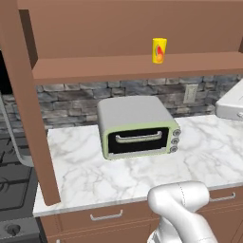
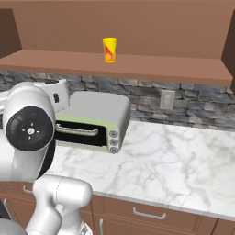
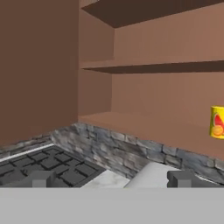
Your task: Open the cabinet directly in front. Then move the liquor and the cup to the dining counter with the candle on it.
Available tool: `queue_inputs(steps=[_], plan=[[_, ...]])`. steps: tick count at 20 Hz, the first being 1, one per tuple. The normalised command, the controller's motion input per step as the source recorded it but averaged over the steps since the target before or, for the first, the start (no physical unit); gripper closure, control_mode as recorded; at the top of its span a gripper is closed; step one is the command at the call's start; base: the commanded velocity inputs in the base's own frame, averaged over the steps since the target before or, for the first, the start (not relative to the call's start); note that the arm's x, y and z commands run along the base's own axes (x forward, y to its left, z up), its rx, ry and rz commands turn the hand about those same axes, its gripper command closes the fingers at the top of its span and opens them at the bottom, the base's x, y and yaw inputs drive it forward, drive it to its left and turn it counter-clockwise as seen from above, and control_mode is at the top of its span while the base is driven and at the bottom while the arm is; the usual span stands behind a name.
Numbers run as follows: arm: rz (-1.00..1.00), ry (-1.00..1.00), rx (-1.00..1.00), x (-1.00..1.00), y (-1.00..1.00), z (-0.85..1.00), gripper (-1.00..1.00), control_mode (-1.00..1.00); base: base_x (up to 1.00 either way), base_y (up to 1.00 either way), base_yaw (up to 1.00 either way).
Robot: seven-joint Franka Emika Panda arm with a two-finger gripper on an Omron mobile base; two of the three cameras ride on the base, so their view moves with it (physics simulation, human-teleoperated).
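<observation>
- Gripper jaws stand spread as wide as they go, with nothing between them and nothing touched; one dark fingertip shows at each lower corner of the hand view.
- Cabinet is open, its left door swung out over the marble counter.
- Cup, yellow, stands upright on the cabinet's bottom board, above the toaster oven.

The brown wooden cabinet stands open, its left door swung outward edge-on. The yellow tapered cup, marked red-orange on its side, stands upright and alone on the cabinet's bottom board, toward the right; an inner shelf runs above it.
</observation>
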Motion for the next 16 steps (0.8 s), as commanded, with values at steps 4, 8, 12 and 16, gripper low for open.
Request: queue_inputs(steps=[4, 8, 12, 16], plan=[[-0.07, 0.0, -0.05, 0.0, 0.0, 0.13, -1.0, -1.0, 0.0, 0.0, 0.0], [-0.08, 0.02, -0.07, 0.04, 0.0, 0.13, -1.0, -1.0, 0.0, 0.0, 0.0], [-0.09, 0.01, -0.07, 0.01, 0.0, 0.14, -1.0, -1.0, 0.0, 0.0, 0.0], [-0.09, 0.0, -0.1, 0.01, 0.0, 0.11, -1.0, -1.0, 0.0, 0.0, 0.0]])
